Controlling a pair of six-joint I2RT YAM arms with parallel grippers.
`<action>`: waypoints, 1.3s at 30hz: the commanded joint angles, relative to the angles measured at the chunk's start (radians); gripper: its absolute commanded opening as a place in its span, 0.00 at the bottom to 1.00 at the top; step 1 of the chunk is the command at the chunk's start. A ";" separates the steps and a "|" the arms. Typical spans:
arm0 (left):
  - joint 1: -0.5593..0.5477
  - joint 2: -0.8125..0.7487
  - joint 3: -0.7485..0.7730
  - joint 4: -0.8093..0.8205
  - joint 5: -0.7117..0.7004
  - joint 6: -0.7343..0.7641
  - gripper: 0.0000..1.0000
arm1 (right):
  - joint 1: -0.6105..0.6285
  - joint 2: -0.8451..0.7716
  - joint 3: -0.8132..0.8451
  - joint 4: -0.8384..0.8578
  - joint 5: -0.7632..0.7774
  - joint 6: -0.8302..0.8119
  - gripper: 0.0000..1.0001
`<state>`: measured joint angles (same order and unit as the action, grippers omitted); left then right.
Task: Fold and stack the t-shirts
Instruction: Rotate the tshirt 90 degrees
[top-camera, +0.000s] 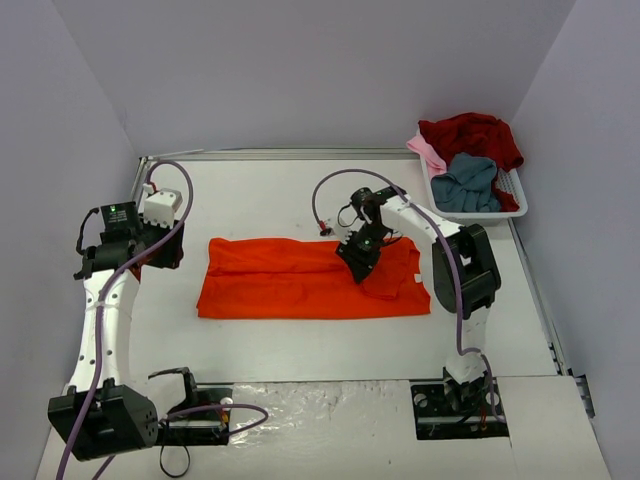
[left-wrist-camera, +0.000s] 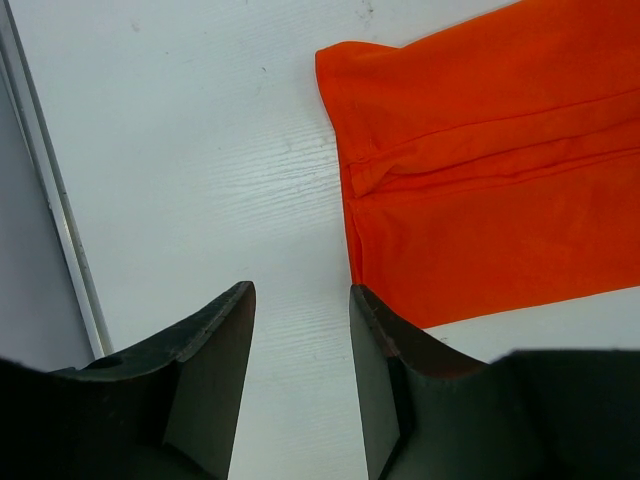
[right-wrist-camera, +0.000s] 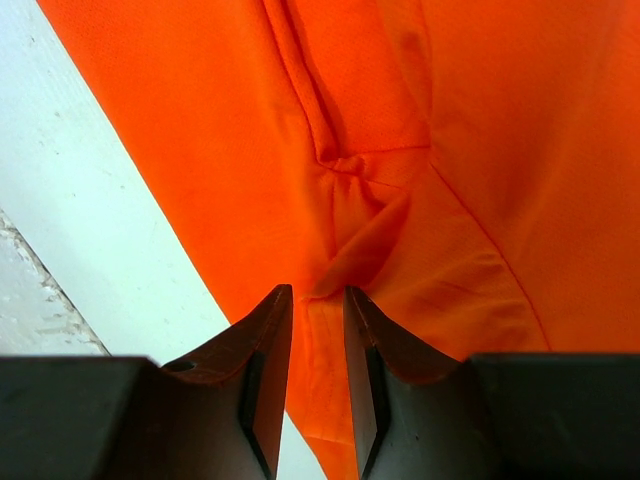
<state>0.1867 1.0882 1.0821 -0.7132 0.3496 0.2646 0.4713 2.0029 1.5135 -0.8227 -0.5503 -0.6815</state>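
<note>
The bright orange-red t-shirt (top-camera: 290, 280) lies spread flat across the middle of the table, folded into a long band. My right gripper (top-camera: 360, 258) is low over its right part and slightly open just above a raised fold of the orange-red t-shirt (right-wrist-camera: 500, 150), with nothing between the narrow jaws (right-wrist-camera: 318, 292). My left gripper (top-camera: 170, 250) is open and empty above bare table, left of the shirt's left edge (left-wrist-camera: 500, 150); its fingertips (left-wrist-camera: 300, 290) hold nothing. A dark red shirt (top-camera: 470, 135), a grey-blue shirt (top-camera: 467, 183) and a pale pink shirt (top-camera: 428, 152) are heaped at the back right.
The white slatted basket (top-camera: 516, 186) holding the other shirts stands at the back right corner. A metal rail (top-camera: 250, 155) runs along the table's far edge and also down the left side (left-wrist-camera: 50, 200). Walls close in on three sides.
</note>
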 joint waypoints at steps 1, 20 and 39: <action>0.008 -0.030 -0.001 0.017 0.019 -0.010 0.42 | -0.016 -0.003 0.037 -0.053 -0.010 -0.007 0.24; 0.011 -0.034 -0.007 0.020 0.031 -0.011 0.42 | -0.033 0.020 0.013 -0.055 -0.017 -0.018 0.24; 0.019 -0.040 -0.011 0.020 0.032 -0.013 0.42 | -0.033 -0.035 -0.102 -0.058 -0.076 -0.061 0.24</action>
<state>0.1978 1.0767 1.0672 -0.7059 0.3695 0.2573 0.4393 2.0178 1.4113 -0.8272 -0.5961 -0.7227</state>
